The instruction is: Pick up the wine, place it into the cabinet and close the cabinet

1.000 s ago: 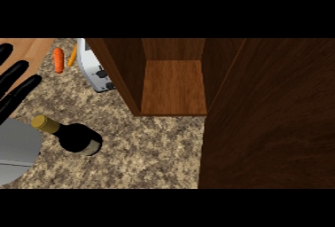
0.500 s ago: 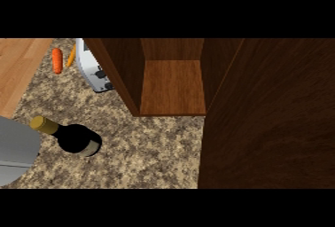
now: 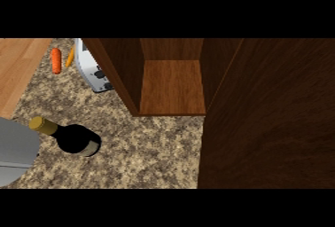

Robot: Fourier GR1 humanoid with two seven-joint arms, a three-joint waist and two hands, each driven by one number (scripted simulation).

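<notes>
One wine bottle [image 3: 73, 136], one cabinet [image 3: 173, 88], one toaster [image 3: 93, 71], two carrots [image 3: 56, 60]

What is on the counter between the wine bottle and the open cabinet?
Nothing: the head view shows only bare speckled counter between the wine bottle and the cabinet.

no readable text anywhere

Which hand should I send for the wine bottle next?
Probably the left. The wine bottle sits on the counter at the view's left, while a dark wooden panel fills the right side beside the open cabinet. Neither hand shows now.
</notes>
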